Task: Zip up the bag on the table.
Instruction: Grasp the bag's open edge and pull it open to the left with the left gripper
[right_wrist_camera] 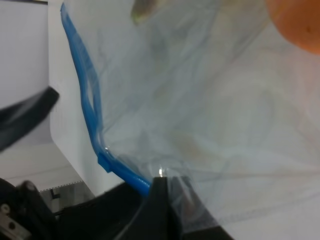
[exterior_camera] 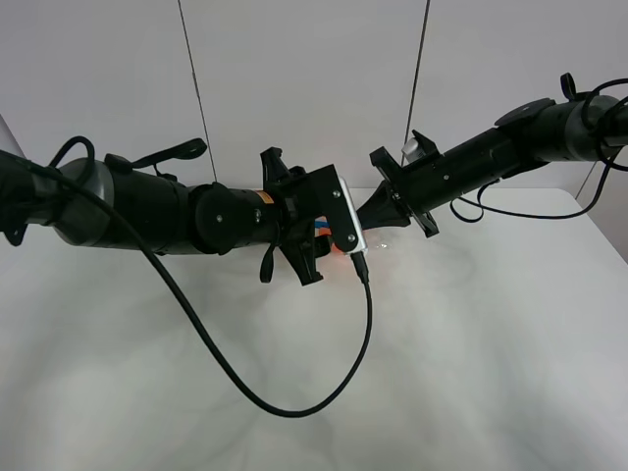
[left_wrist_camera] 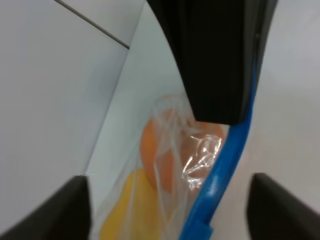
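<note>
The clear crinkly bag [exterior_camera: 385, 243] lies at the middle of the white table [exterior_camera: 471, 373], mostly hidden under both grippers. The left wrist view shows its blue zipper strip [left_wrist_camera: 225, 165], an orange fruit [left_wrist_camera: 152, 150] and a yellow one [left_wrist_camera: 127, 210] inside. My left gripper [left_wrist_camera: 167, 180] is open, its fingers [left_wrist_camera: 55, 210] wide apart on either side of the strip. My right gripper [right_wrist_camera: 160, 186] is shut on the bag's zipper edge [right_wrist_camera: 85, 90], and its black finger [left_wrist_camera: 215, 60] shows in the left wrist view. The two grippers [exterior_camera: 341, 245] [exterior_camera: 369, 218] meet tip to tip.
A black cable [exterior_camera: 294, 407] from the left arm loops down over the front of the table. A grey wall stands behind the table's far edge [exterior_camera: 510, 191]. Another cable [exterior_camera: 530, 211] hangs by the right arm.
</note>
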Controlling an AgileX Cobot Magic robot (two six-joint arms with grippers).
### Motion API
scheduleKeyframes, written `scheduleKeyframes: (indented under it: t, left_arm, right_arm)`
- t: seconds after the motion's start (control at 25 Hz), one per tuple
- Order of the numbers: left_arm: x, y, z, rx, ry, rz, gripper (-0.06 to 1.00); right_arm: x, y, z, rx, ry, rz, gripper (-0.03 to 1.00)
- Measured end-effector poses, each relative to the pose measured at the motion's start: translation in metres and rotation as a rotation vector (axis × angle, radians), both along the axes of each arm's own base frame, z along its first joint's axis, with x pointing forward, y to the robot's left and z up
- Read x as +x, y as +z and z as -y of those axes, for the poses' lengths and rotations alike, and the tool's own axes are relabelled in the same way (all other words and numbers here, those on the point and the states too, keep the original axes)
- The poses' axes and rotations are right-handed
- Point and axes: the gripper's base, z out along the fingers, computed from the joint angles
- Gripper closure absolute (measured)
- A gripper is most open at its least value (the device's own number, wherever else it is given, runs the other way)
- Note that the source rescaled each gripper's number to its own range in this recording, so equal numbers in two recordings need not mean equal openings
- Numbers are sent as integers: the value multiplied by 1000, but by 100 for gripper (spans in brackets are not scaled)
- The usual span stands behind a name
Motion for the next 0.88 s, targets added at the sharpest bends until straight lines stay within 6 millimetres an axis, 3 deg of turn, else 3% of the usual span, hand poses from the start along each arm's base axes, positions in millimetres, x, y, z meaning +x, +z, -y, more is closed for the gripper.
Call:
scheduleKeyframes:
  t: [0.24, 0.48, 0.72, 0.88]
  left_arm:
    - [0, 0, 0, 1, -2, -6, 58]
    - [-1, -1, 0, 3, -3, -10, 69]
    - [-2, -1, 1, 5, -9, -12, 90]
    - [-2, -1, 1, 5, -9, -12, 93]
  right_arm:
    - [1, 0, 0, -3, -7, 4, 96]
    - [1, 0, 0, -2, -10, 6, 96]
    - [2, 0, 0, -1, -15, 6, 97]
    - [2, 0, 0, -1, -15, 6, 97]
